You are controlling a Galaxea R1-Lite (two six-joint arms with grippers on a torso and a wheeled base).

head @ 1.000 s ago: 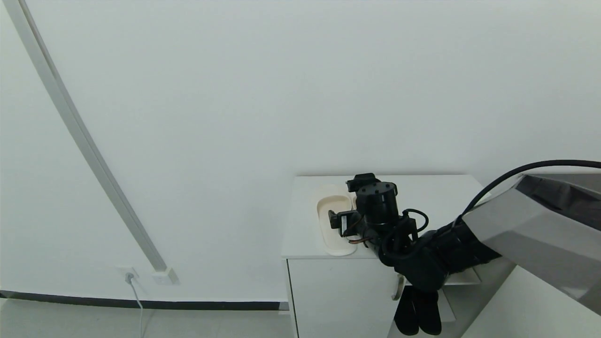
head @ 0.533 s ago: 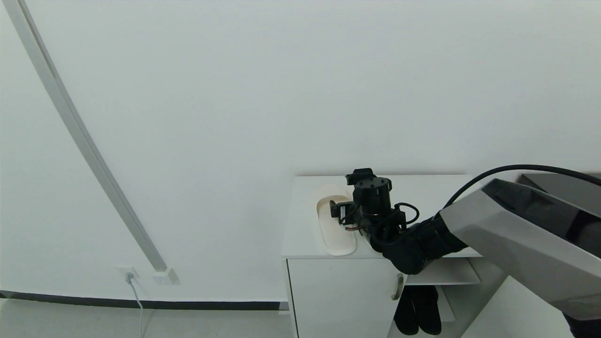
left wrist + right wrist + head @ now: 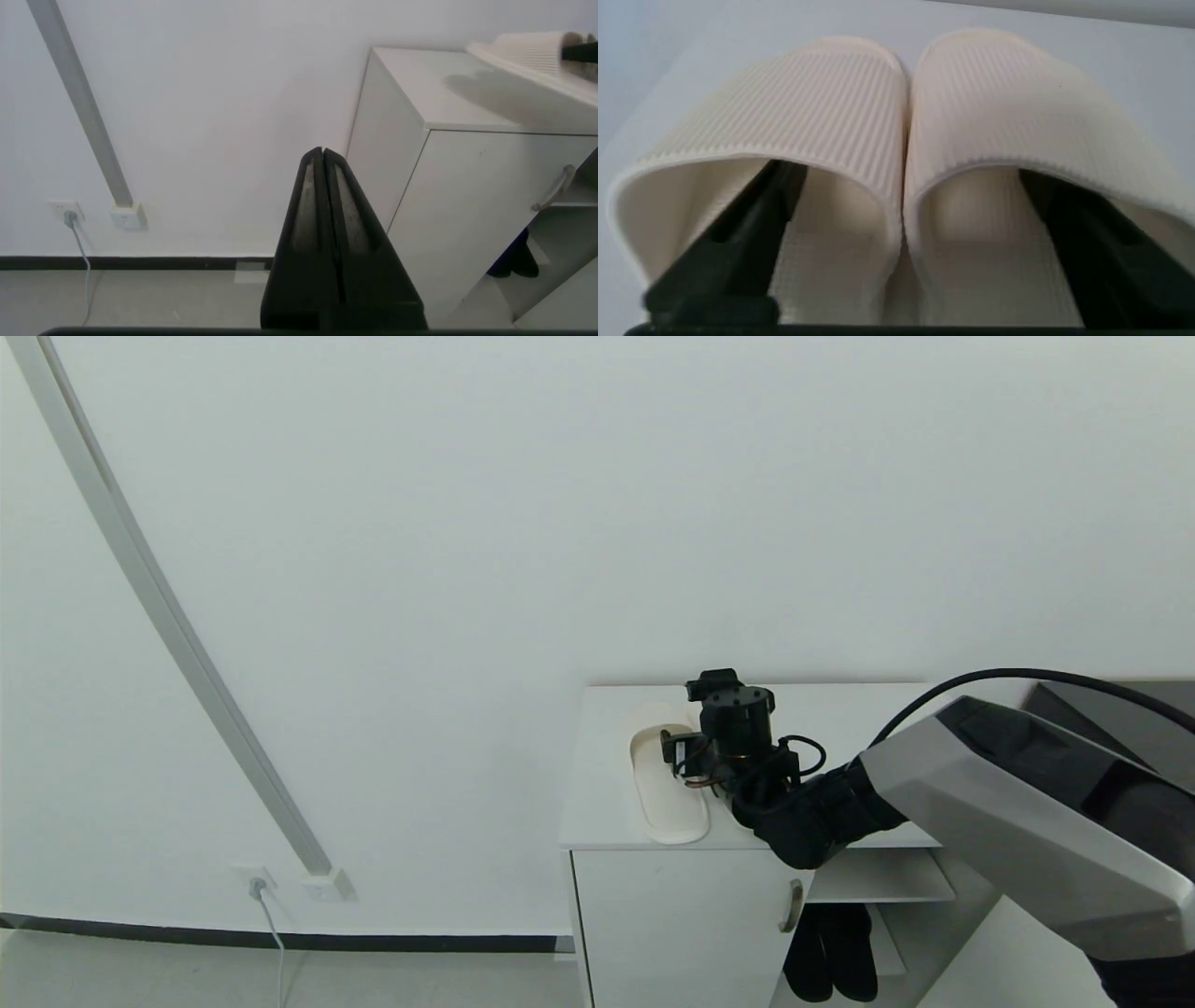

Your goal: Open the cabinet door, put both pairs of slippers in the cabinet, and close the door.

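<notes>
A pair of cream, ribbed fabric slippers lies side by side on the flat top of a low white cabinet, near its left front corner, toe ends pointing toward the wall. The right gripper is level with the slippers' openings, its jaws spread wide with one black finger pushed inside each slipper, so the two touching inner sides sit between them without being squeezed. The cabinet's left door panel is closed, a slim curved metal handle at its edge. The right half stands open, showing a white shelf, and beneath it a pair of black slippers stands in the lower compartment. The left gripper hangs low, well to the left of the cabinet and apart from it, its two black jaws pressed flat together with nothing between them. On the white wall behind it a grey slanted strip runs down to a wall socket with a cable plugged in.
</notes>
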